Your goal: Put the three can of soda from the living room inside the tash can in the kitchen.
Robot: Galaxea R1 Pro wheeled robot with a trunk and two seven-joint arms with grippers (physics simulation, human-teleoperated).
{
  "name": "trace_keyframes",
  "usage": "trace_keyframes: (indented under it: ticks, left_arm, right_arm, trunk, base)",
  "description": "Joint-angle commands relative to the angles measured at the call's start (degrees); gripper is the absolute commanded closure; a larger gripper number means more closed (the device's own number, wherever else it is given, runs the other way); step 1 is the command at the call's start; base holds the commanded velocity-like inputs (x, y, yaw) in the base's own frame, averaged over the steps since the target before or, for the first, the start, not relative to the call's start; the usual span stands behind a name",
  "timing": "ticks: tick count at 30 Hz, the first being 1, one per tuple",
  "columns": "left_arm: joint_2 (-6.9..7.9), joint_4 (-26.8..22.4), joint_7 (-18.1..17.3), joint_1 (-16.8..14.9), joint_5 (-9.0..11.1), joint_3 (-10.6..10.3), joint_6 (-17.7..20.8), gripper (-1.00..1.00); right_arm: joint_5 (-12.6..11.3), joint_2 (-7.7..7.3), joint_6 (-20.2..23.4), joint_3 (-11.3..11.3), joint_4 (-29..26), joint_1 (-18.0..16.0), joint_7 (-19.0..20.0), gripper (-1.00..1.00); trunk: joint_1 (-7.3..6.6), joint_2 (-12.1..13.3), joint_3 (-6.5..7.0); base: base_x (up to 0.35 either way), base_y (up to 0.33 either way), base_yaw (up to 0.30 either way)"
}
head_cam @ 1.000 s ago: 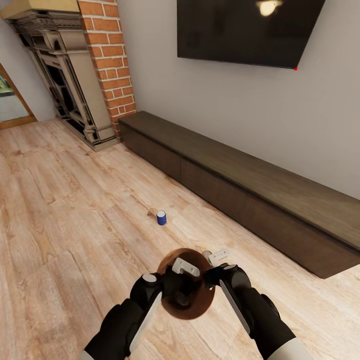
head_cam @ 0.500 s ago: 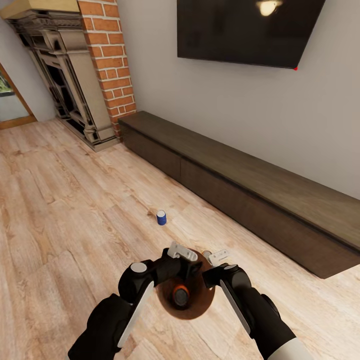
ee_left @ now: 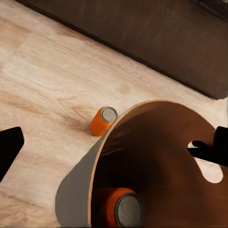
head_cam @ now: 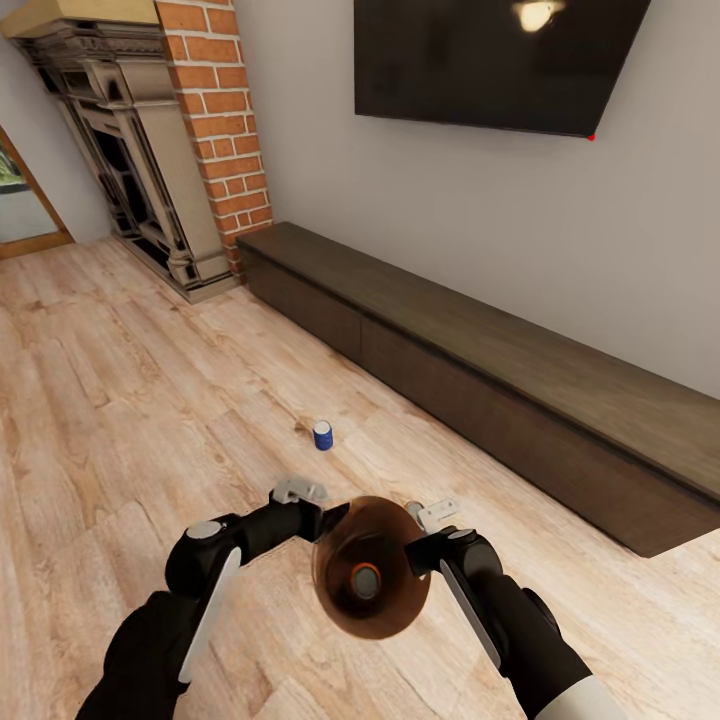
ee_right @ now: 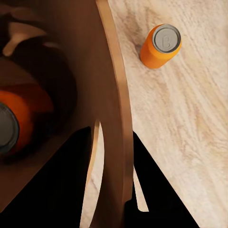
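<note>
coppery bin (head_cam: 370, 580) hangs clamped at its rim by the right pincer (head_cam: 428, 535), one orange can (head_cam: 363, 582) inside; left pincer (head_cam: 298, 492) beside it, empty, parted. blue can (head_cam: 323, 435) ahead on open floor (head_cam: 120, 420); bench (head_cam: 480, 370) beyond.

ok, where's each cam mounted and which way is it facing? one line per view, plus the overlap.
Head view: on the head, facing forward and down at floor, bench, blue can; both arms show, left gripper beside the bin.
Left wrist view: near the left gripper, facing into the bin at an orange can inside; another orange can on the floor.
Right wrist view: near the right gripper, along the bin rim between its fingers.
Shared: both wrist views show both orange cans.
</note>
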Motion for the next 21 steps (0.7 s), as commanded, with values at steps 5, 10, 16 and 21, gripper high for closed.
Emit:
trace_keyframes:
  ticks: [5, 10, 16, 21]
  left_arm:
    - [1.46, -0.2, -6.2, 0.4, 0.1, 9.4, -0.3, -1.0]
    - [5.18, 0.8, -11.5, 1.8, -0.4, 20.2, -3.9, -1.0]
    - [7.04, 16.4, -11.9, 6.2, -1.1, 22.2, -22.0, -1.0]
    - [7.22, 31.1, -12.1, 6.9, -1.1, 22.4, -33.4, -1.0]
  right_arm:
    - [-1.0, 0.01, 0.0, 0.0, 0.0, 0.0, 0.3, 1.0]
    - [-1.0, -0.01, 0.0, -0.1, 0.0, 0.0, 0.3, 1.0]
    - [-1.0, -0.75, -0.1, -1.6, -0.5, 0.0, 0.3, 1.0]
    - [-1.0, -0.93, -0.2, -2.8, -0.7, 0.2, 0.4, 1.0]
  trunk:
    - [0.0, 0.0, 0.0]
    - [0.0, 0.0, 0.0]
    - [0.0, 0.0, 0.0]
    - [0.0, 0.0, 0.0]
  base:
    - [0.0, 0.0, 0.0]
    - [0.0, 0.0, 0.0]
    - [0.0, 0.0, 0.0]
    - [0.0, 0.0, 0.0]
